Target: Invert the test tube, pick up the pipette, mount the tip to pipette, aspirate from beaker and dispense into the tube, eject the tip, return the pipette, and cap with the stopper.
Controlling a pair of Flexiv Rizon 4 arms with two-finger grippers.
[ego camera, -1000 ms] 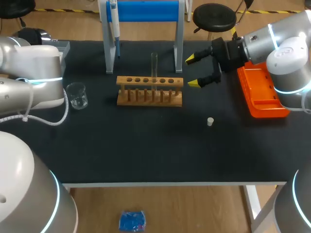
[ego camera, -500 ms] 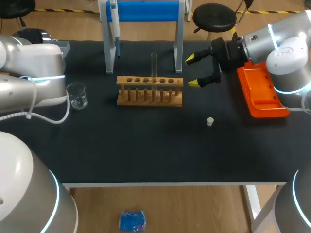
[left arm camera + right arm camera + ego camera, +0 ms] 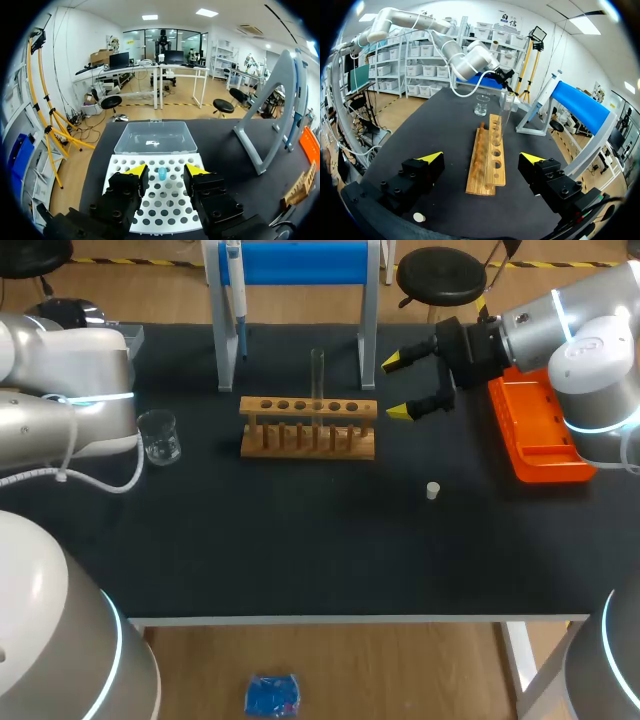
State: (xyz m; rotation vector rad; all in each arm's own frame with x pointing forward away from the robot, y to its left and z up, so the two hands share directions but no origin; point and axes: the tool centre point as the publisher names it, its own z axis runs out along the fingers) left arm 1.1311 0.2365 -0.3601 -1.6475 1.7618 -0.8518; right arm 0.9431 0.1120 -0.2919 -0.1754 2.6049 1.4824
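Two tools, both spread apart and empty: the right tool (image 3: 395, 387) hangs upper right of centre by the rack (image 3: 308, 430), and the left tool (image 3: 166, 171) sits over the tip box (image 3: 165, 207). The tube (image 3: 317, 375) stands upright in the rack, upper middle. It's thin glass, so probably light, slick and breakable. I'd pinch it gently on the bare wall above the rack. The stopper (image 3: 433, 490) lies on the surface, lower right.

No legible text on the table (image 3: 320, 560) or its things.
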